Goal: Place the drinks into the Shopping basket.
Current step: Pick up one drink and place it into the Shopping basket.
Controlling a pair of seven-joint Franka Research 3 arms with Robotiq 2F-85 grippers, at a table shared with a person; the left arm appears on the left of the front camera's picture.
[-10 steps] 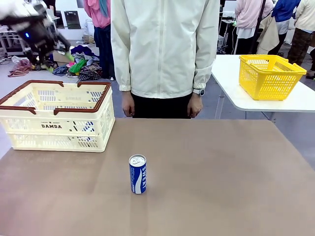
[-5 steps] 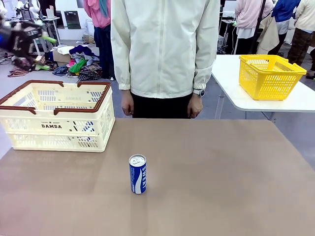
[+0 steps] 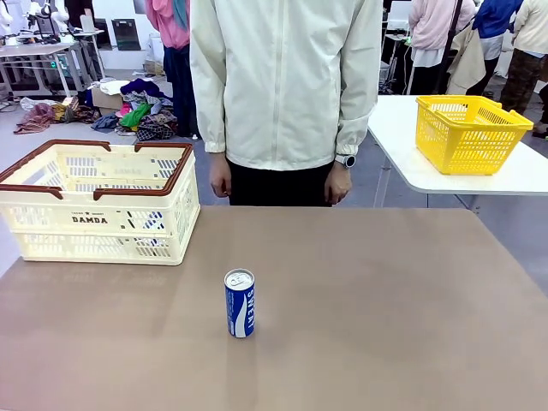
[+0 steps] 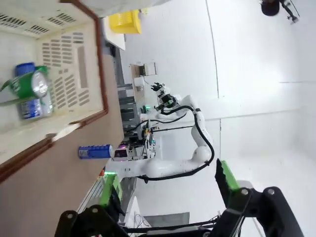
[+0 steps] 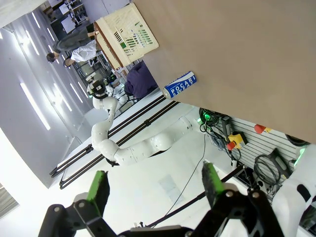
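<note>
A blue drink can with white lettering stands upright on the brown table, near the front middle. The cream Shopping basket with a brown rim sits at the table's back left. In the left wrist view the basket holds a green can lying against another blue can, and the standing blue can shows beyond its rim. My left gripper is open and empty, off to the side of the basket. My right gripper is open and empty, far from the blue can and the basket.
A person in a cream jacket stands at the table's far edge, hands hanging down. A yellow basket sits on a white table at the back right. The brown table spreads wide around the can.
My left gripper, above and behind the basket at the upper left a second ago, has drawn away to the left and left the front view. The blue can has not moved.
</note>
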